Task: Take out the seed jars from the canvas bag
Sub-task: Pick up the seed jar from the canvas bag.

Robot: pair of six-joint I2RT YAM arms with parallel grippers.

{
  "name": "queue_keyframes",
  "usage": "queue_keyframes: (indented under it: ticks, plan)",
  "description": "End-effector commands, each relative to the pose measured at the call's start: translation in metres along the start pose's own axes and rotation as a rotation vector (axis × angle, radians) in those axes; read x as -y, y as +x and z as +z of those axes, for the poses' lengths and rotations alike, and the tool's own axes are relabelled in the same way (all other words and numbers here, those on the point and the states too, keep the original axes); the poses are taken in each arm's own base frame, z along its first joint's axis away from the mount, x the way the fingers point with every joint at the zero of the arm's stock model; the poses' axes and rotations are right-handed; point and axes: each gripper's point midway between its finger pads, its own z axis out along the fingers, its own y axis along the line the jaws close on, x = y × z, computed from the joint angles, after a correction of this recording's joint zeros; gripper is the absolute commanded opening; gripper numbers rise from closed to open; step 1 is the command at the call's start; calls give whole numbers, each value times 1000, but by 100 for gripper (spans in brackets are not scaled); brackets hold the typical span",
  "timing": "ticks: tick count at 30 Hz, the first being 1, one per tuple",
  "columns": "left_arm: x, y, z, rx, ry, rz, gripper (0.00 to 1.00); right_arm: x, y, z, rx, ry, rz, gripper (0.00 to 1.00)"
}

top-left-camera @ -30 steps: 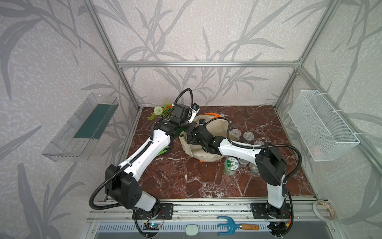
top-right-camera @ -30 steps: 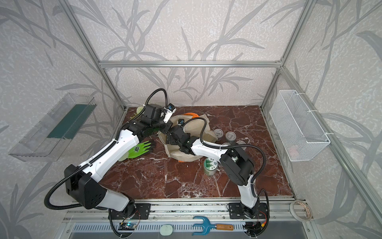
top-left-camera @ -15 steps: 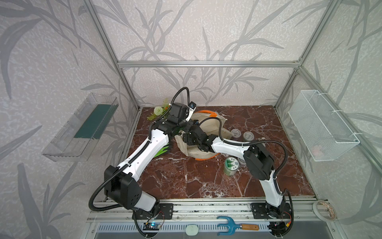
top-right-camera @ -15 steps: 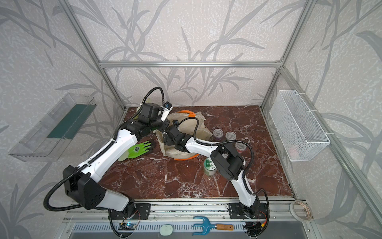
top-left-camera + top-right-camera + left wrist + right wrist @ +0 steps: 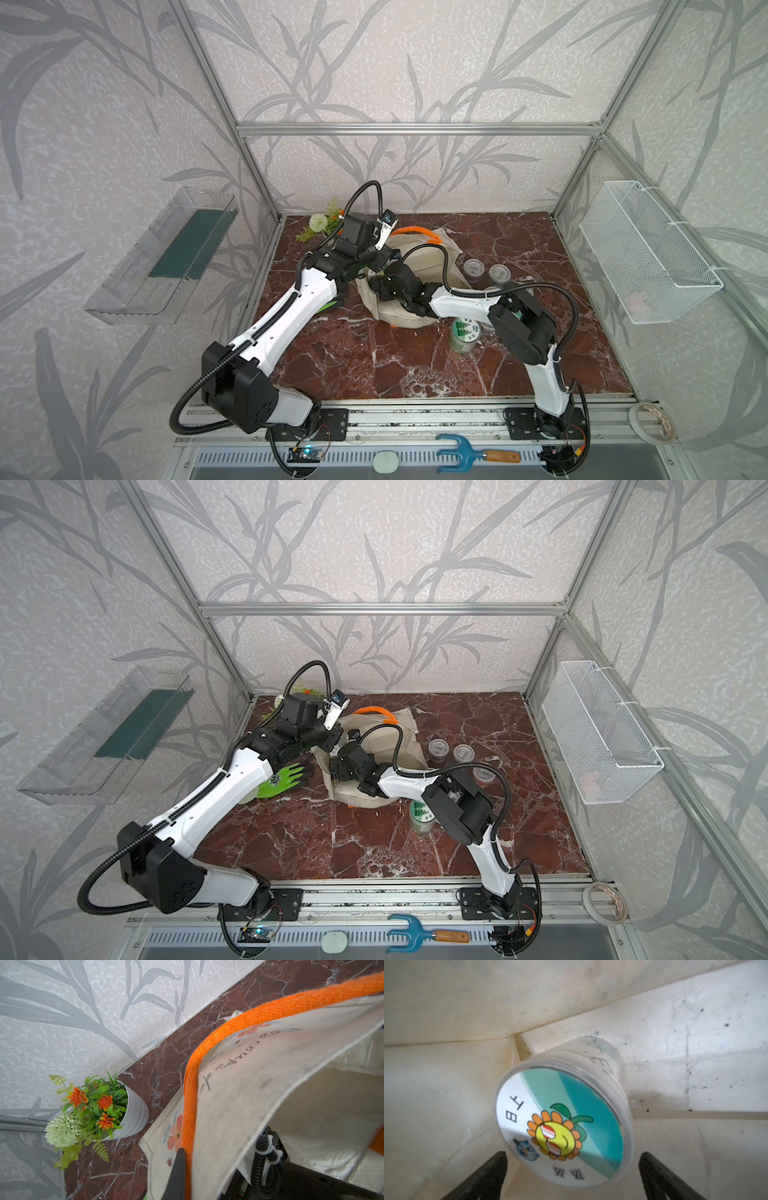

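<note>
place: lab test cell | evidence: aluminium frame (image 5: 415, 129), wallpaper panels (image 5: 415, 62)

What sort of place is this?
Likely a robot test booth staged as a potting bench: an aluminium frame with leaf-print walls, two arms on a rail, and garden props, a potted plant, hand rake, canvas bag.

canvas bag (image 5: 270, 1084): matt woven cloth | seed jar (image 5: 564, 1118): clear glossy plastic

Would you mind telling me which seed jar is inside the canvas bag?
The sunflower-lidded jar sits inside the canvas bag; the other jars stand outside on the table.
</note>
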Motion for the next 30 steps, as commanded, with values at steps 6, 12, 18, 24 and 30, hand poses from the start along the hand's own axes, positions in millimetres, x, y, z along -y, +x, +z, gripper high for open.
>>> queue_keyframes:
  ticks: [6,12,18,24,30]
  plan:
    - [-2,-14,-15,80,23,-22,0,-29,-43,-17,139,-84,8,99]
    - [-3,-14,-17,85,38,-47,0,-29,-40,-4,118,-48,-11,99]
    - [-4,-12,-15,78,45,-61,0,-24,-32,14,99,4,-31,99]
    - [-4,-11,-15,80,51,-75,0,-23,-28,24,90,21,-41,97]
    - [-9,-9,-16,80,47,-95,0,-18,-31,22,101,48,-38,81]
